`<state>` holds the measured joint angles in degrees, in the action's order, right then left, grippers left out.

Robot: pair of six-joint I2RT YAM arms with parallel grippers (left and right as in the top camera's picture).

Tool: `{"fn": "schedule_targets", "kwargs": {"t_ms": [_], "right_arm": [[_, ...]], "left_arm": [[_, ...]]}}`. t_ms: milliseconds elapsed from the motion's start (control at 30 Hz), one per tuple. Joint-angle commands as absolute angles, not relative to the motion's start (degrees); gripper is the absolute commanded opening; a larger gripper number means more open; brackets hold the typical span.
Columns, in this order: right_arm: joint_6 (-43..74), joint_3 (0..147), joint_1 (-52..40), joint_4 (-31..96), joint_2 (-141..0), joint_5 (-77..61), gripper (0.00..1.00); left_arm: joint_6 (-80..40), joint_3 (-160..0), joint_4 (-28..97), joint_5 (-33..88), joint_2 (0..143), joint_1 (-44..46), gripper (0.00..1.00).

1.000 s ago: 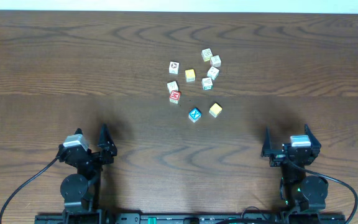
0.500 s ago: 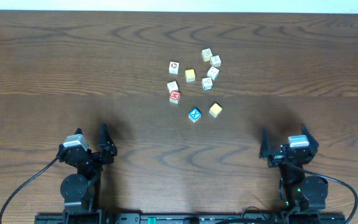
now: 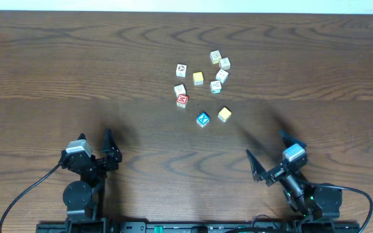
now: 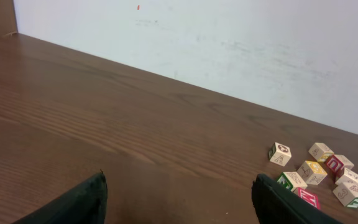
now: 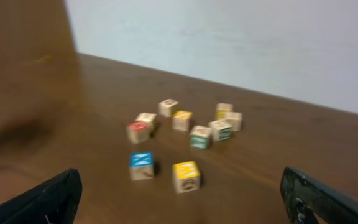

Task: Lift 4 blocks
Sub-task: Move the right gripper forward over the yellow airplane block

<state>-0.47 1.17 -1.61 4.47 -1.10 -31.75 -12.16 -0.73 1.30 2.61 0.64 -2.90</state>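
**Overhead shot: both arms empty, all the blocks down on the table**

Right fingers (image 5: 42, 199) stand spread as wide as they go with nothing between them, angled in from the near right corner towards the cubes. Left fingers (image 4: 79, 200) are not as wide but just as empty, at the near left, well apart from everything.

Out past them, the blocks sit in a loose cluster right of centre on the table (image 3: 57, 65). Nearest the arms are the blue block (image 3: 203, 119) and, just to its right, the yellow-orange block (image 3: 224, 114). A little farther and to the left is the red block (image 3: 182, 99), with the whitish block (image 3: 180, 90) just beside its far edge, perhaps touching. None is off the wood, so I'd say the lifting has not begun.

Trouble, to my eye, lies in the crowding. Red and whitish sit so close that wide fingers coming down on one would likely nudge or drag the other. A paler yellow cube (image 3: 198, 78) and several picture cubes (image 3: 221, 75) lie just beyond, so a reach that overshoots could close on the wrong one or scatter the lot. These cubes are tiny, and an off-centre pinch could squirt one out sideways. If both arms go for the same patch, they may foul each other.
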Motion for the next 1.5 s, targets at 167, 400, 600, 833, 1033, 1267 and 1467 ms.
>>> {"fn": "schedule_targets", "kwargs": {"t_ms": [167,400,600,833,1033,1267,1467], "right_arm": [[-0.78,11.03,-1.17,13.02,-8.14,-30.35,0.99],[-4.03,26.81,-1.17,24.36,-20.99,-20.84,0.99],[-4.58,42.92,-1.17,36.93,-38.54,-19.94,0.99],[-4.58,59.05,-2.55,50.46,-54.85,-20.14,0.99],[-4.60,70.19,-6.48,58.94,-65.76,-19.90,0.99],[-4.56,73.69,-9.43,59.79,-71.31,-19.97,0.99],[-5.21,72.79,-9.47,59.22,-73.17,-22.98,0.99]], "left_arm": [[-11.66,-0.23,4.05,0.84,0.62,-2.83,0.75],[-11.66,-0.23,4.08,0.84,0.62,-2.83,0.75],[-11.66,-0.23,4.05,0.84,0.62,-2.83,0.75],[-11.66,-0.23,4.05,0.84,0.62,-2.83,0.75],[-11.66,-0.23,4.08,0.84,0.62,-2.83,0.75],[-11.66,-0.23,4.05,0.84,0.62,-2.83,0.75],[-11.66,-0.23,4.08,0.84,0.62,-2.83,0.75]]}}
